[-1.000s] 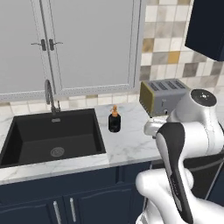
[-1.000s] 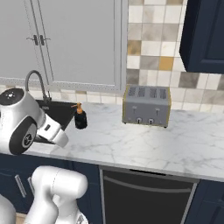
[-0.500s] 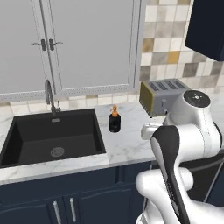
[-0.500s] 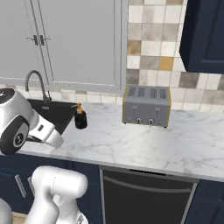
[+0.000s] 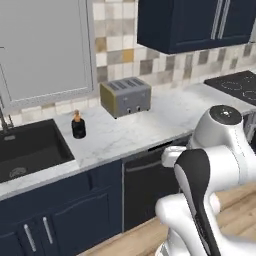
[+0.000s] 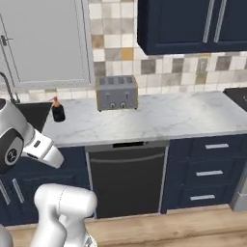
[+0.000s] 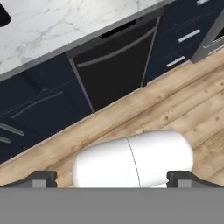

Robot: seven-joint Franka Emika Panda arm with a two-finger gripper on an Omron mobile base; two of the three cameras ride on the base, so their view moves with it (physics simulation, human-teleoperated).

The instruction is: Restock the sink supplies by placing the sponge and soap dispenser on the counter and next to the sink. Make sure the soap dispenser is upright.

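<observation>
Starting at the left edge of the left base view, the black sink (image 5: 27, 150) is cut into the white marble worktop (image 5: 150, 122), with part of its round drain showing low in the basin. Just right of the sink's rim the soap dispenser (image 5: 78, 125) stands upright on the worktop, black body below and orange-brown pump on top, close to the basin but apart from it. Further right, near the tiled wall at upper centre, sits a grey toaster (image 5: 125, 96), well apart from the bottle. A black cooktop (image 5: 235, 84) occupies the far upper right. Below the slab run navy cabinets and a dark dishwasher front (image 5: 145, 185), and the white arm fills the lower right. In the right base view the same order holds: a corner of the sink (image 6: 36, 112) at the left edge, the soap dispenser (image 6: 58, 110) beside it, the toaster (image 6: 116, 92) at upper centre, then a long bare run of worktop (image 6: 183, 113) to the right. In the hand view the tool (image 7: 112, 178) points down at the wooden floor (image 7: 183, 109), its two dark tips spread wide at the bottom corners with nothing between them. The sponge cannot be made out.
</observation>
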